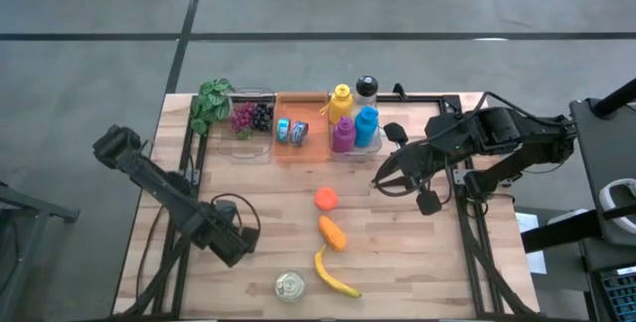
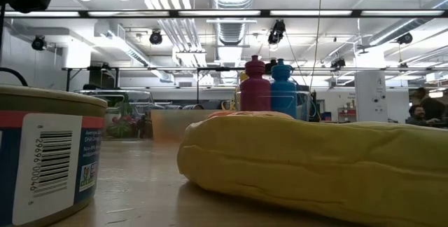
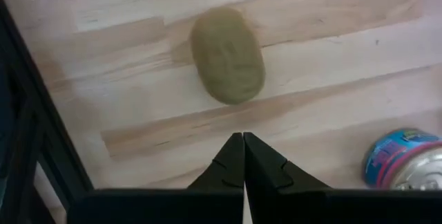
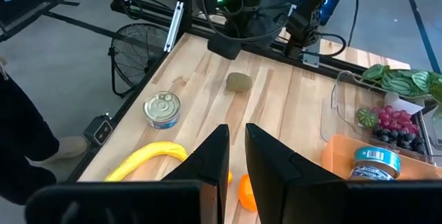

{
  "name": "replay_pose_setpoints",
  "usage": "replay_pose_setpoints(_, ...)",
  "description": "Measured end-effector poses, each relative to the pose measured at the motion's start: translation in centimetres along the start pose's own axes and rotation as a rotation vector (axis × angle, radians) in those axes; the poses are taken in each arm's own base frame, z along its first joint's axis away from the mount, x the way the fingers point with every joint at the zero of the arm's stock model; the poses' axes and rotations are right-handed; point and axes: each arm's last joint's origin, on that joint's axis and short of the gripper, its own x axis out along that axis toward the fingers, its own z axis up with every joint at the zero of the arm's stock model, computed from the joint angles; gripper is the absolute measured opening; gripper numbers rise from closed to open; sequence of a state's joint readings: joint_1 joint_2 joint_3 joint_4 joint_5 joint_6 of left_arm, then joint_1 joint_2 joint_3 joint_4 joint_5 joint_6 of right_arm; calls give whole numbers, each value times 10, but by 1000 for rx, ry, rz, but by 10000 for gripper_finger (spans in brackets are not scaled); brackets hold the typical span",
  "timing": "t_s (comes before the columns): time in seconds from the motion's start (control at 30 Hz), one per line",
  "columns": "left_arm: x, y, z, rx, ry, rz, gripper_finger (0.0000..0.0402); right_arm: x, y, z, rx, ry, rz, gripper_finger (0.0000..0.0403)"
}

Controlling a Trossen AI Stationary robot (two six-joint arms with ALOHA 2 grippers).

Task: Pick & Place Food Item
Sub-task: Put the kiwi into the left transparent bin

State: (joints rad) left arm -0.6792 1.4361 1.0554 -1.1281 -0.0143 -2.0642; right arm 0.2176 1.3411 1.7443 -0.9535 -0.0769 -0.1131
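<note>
Yellow banana (image 1: 334, 274): one; cans: three; bottles: four.

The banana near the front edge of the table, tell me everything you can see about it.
The banana is yellow, curved and unpeeled, with a matte, slightly ridged skin that looks like plastic in the low view. It lies flat on the wooden table, one tip pointing toward the carrot, with the tin can beside it. I cannot tell whether that tip touches the carrot. Neither gripper is near it.
</note>
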Motion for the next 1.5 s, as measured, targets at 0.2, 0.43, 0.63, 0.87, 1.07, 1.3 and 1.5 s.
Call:
replay_pose_setpoints(0.2,4,2,2,-19,-3,13,1,0,0,-1,-1,14,8,43)
replay_pose_setpoints(0.43,7,1,2,-20,8,0,3,-1,4,-7,7,60,125,43)
replay_pose_setpoints(0.63,7,-2,0,-13,22,-26,17,-1,4,-11,15,99,125,43)
replay_pose_setpoints(0.87,7,-5,-1,-9,40,-61,23,-1,4,-10,19,93,117,43)
replay_pose_setpoints(1.07,6,-6,-2,-9,43,-68,23,-1,4,-10,19,93,117,43)
replay_pose_setpoints(1.3,6,-6,-1,-13,37,-71,23,-1,4,-10,19,93,117,43)
replay_pose_setpoints(1.5,6,-6,-1,-14,33,-74,24,-1,4,-10,22,93,117,43)
